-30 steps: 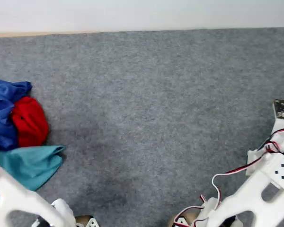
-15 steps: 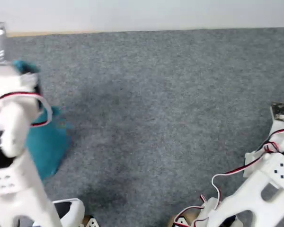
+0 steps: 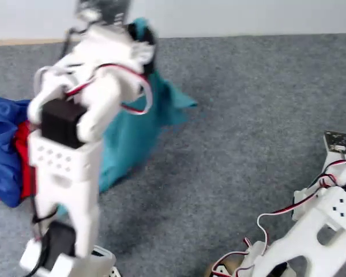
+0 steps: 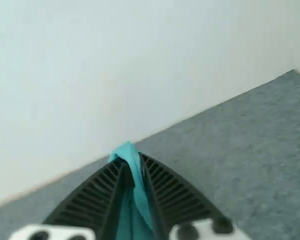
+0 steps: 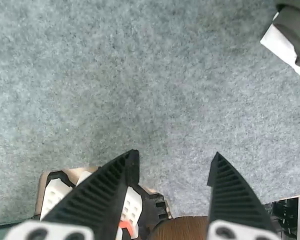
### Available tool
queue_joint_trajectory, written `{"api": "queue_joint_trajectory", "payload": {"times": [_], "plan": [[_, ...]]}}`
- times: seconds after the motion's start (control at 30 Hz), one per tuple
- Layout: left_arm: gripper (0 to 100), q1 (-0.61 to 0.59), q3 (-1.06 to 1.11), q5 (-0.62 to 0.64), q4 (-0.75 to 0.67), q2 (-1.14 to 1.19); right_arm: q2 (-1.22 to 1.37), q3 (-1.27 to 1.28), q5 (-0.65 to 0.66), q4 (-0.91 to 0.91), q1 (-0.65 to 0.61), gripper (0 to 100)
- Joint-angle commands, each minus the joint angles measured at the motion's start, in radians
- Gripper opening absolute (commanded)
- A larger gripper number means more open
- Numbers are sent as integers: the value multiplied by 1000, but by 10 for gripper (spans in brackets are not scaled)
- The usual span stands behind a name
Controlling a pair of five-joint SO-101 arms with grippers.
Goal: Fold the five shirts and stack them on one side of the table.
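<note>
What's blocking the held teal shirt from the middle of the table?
Nothing visible. The left gripper holds the teal shirt up; the blue shirt and red shirt lie beyond that arm, off the path.

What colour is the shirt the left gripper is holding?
Teal; the shirt hangs from the left gripper, clearest in the high view.
</note>
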Motion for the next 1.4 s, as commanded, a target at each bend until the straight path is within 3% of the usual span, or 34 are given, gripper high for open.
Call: {"api": "queue_joint_trajectory", "payload": {"times": [0.0, 0.17, 0.4, 0.53, 0.67, 0.8, 0.93, 1.17, 1.37], "plan": [[3, 80, -245, -49, -38, 130, -22, -3, -5, 42, -5, 225], [3, 126, -476, -60, 26, 253, -22, -3, -5, 42, -7, 225], [3, 37, -395, -58, 410, 273, -22, -3, -5, 38, -10, 225], [4, -91, -84, -80, 407, 242, -22, -3, -5, 38, -16, 225], [6, -169, 262, -201, 402, 229, -22, -3, -5, 39, -90, 225], [91, -244, 472, -250, 394, 233, -22, -8, -5, 39, -173, 225], [175, -351, 513, -252, 400, 229, -22, -9, -9, 39, -265, 226], [177, -583, 512, -250, 400, 206, -10, -153, -26, 18, -424, 227], [177, -683, 539, -221, 402, 94, -2, -233, -92, -119, -645, 226]]}}
